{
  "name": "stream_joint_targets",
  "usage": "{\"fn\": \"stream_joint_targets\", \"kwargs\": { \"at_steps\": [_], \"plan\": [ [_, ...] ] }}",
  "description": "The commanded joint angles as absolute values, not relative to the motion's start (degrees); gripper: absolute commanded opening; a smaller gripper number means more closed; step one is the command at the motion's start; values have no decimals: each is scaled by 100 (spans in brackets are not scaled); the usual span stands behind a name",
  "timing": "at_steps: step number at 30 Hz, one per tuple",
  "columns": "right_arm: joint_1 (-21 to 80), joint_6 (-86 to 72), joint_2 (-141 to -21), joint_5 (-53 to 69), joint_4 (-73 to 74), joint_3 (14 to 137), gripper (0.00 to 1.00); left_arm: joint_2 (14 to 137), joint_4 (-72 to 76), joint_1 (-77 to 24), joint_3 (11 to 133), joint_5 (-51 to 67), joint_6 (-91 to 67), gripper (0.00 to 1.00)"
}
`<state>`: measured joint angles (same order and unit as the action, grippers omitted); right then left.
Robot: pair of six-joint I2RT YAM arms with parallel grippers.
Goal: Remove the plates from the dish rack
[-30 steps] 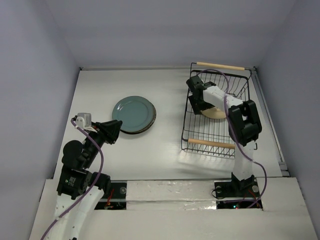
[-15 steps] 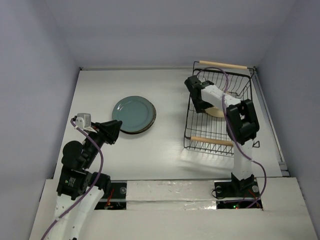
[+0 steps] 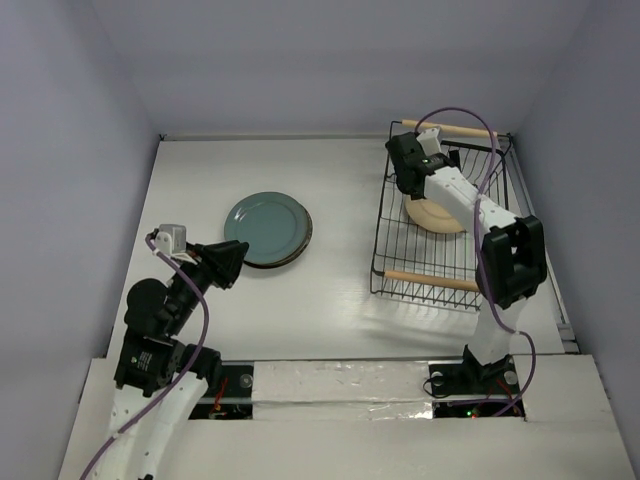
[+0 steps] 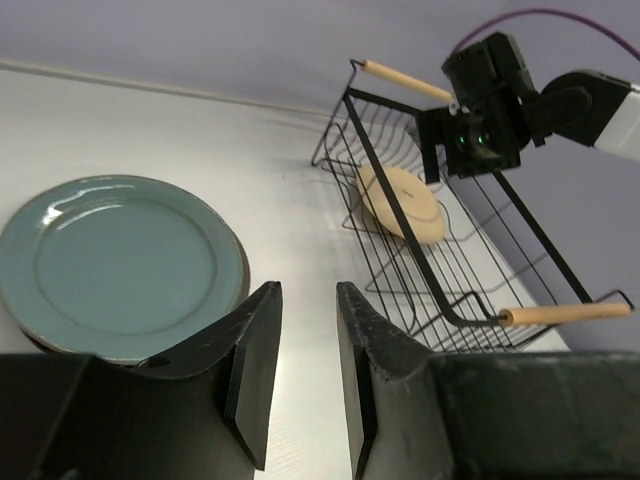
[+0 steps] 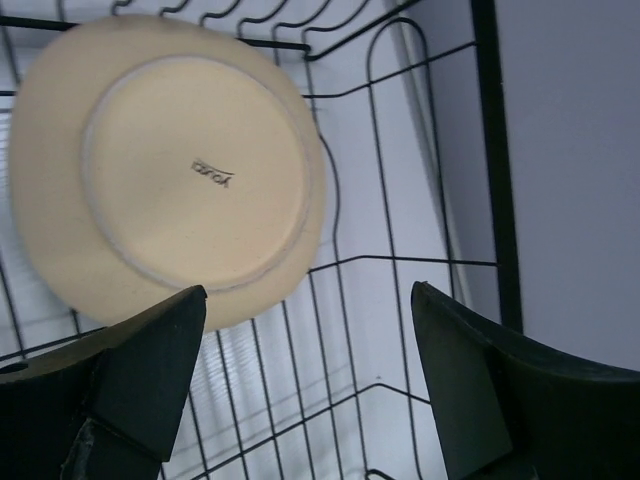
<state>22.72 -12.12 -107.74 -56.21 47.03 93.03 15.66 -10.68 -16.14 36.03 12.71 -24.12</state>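
Note:
A teal plate (image 3: 262,226) tops a stack of plates on the table at centre left, with darker rims under it; it also shows in the left wrist view (image 4: 120,265). The black wire dish rack (image 3: 428,283) stands at the right. One tan plate (image 3: 437,216) lies in it, underside up with a maker's mark (image 5: 165,170). My right gripper (image 3: 408,190) hangs wide open and empty over the rack's far end, the tan plate just ahead of its left finger (image 5: 140,370). My left gripper (image 3: 237,250) is narrowly open and empty, just near of the stack (image 4: 308,290).
The rack (image 4: 400,240) has two wooden rod handles, one far (image 3: 445,128) and one near (image 4: 560,313). The right wall runs close beside the rack (image 5: 570,150). Bare white table (image 3: 330,190) lies between the stack and the rack.
My right gripper has moved from the rack's left side to its far end, above the tan plate. The rack shifted slightly right and away. The left arm has not moved.

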Motion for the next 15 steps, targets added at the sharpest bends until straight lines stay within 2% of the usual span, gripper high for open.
{"fn": "stream_joint_targets", "kwargs": {
  "at_steps": [1,4,8,10,12,13,15],
  "plan": [
    [2268,-1152,-10486,-4818,4115,8974,88,2029,-712,-1644,3744,1967,-2513,26],
    [2268,-1055,-10389,-4333,3964,8798,87,2469,-214,-1644,3876,2750,-3073,27],
    [2268,-1274,-10380,-3973,3973,8745,83,2986,8,-1845,4042,2540,-3401,36],
    [2268,-1318,-10336,-3815,3964,8745,77,3251,367,-2212,4069,2461,-3620,38],
    [2268,-1362,-10327,-3806,3999,8754,74,3760,448,-2757,4174,1755,-3630,38],
    [2268,-1362,-10284,-3797,3956,8745,73,3944,440,-3534,4244,1384,-3578,38],
    [2268,-1310,-10257,-3814,3920,8692,73,4725,431,-4355,4586,253,-3498,39]
  ]
}}
